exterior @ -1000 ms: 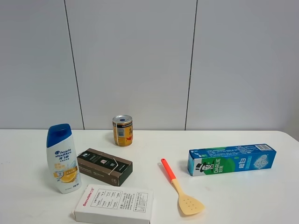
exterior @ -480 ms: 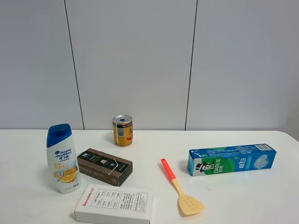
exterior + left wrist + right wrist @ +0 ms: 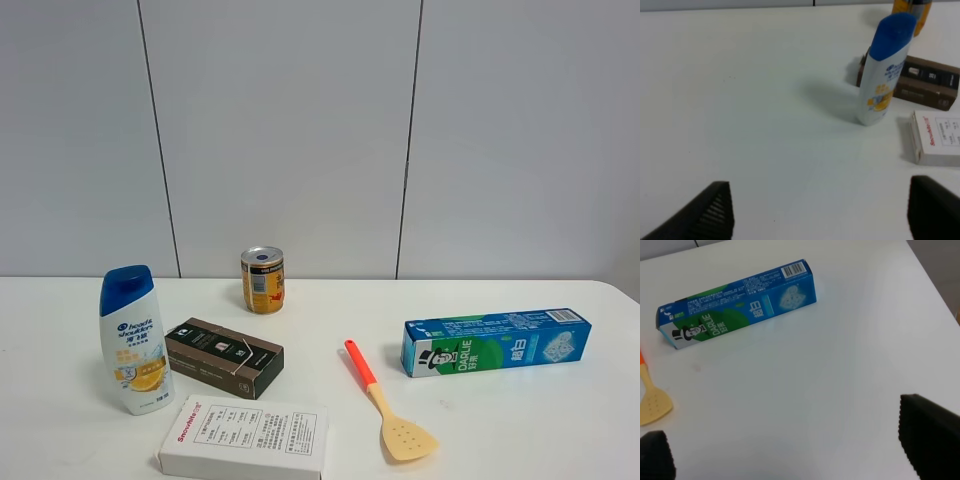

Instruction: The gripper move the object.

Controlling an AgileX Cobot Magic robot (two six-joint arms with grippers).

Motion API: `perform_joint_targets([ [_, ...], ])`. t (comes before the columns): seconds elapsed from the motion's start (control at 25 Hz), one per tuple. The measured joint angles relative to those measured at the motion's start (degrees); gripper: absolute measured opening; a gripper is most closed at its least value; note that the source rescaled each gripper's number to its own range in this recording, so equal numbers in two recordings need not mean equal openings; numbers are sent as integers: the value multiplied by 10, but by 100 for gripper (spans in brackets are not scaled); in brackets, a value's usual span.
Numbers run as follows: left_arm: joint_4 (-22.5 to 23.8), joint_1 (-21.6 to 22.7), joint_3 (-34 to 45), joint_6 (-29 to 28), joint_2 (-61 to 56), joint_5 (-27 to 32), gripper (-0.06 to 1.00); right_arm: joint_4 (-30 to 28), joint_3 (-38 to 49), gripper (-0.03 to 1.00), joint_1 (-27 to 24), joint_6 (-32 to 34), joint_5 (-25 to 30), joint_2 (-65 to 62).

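The flat white box (image 3: pixel 245 437) with black text panels and a red logo lies at the table's front left, in front of the dark brown box (image 3: pixel 224 357). It also shows in the left wrist view (image 3: pixel 937 138). Neither arm shows in the exterior view. My left gripper (image 3: pixel 820 215) is open and empty over bare table, well to the left of the white box. My right gripper (image 3: pixel 790 450) is open and empty over bare table near the toothpaste box (image 3: pixel 737 304).
A shampoo bottle (image 3: pixel 134 340) stands left of the brown box. A yellow can (image 3: pixel 262 280) stands at the back. A spatula with an orange handle (image 3: pixel 388 402) lies at the middle. The green-blue toothpaste box (image 3: pixel 495 341) lies at the right.
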Motion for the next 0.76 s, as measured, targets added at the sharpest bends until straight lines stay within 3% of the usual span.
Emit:
perform_joint_targets([
  [0.76,0,0,0,0,0,0,100,0,0,62,0,1,0,0],
])
